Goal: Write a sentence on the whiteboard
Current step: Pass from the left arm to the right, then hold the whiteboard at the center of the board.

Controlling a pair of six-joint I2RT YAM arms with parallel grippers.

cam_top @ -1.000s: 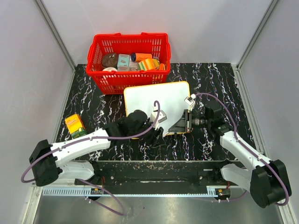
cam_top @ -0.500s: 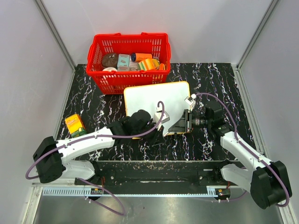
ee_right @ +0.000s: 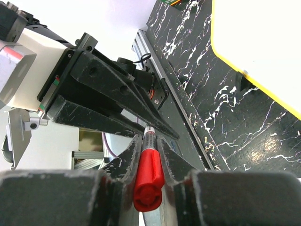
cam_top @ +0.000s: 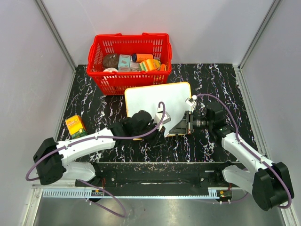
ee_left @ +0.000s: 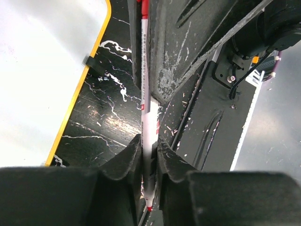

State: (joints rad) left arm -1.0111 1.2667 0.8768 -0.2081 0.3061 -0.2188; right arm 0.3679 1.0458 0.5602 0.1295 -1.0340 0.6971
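Note:
The whiteboard [cam_top: 150, 96] lies flat in the table's middle, white with an orange-yellow rim. Its visible surface is blank; no sentence shows. It also shows in the left wrist view [ee_left: 42, 70] and the right wrist view [ee_right: 263, 42]. My left gripper [cam_top: 163, 126] and right gripper [cam_top: 178, 126] meet tip to tip at the board's near right corner. The left gripper [ee_left: 149, 146] is shut on the white barrel of a marker [ee_left: 146, 113]. The right gripper [ee_right: 148, 141] is shut on the marker's red cap [ee_right: 148, 181]. The marker is held above the table.
A red basket [cam_top: 129, 75] with several grocery items stands behind the whiteboard. A yellow box [cam_top: 75, 126] lies on the black marbled table at the left. A small black clip [ee_left: 94, 63] sits on the board's rim.
My left arm has shifted a little to the right, bringing its gripper closer against the right gripper. The right arm and the whiteboard have not moved.

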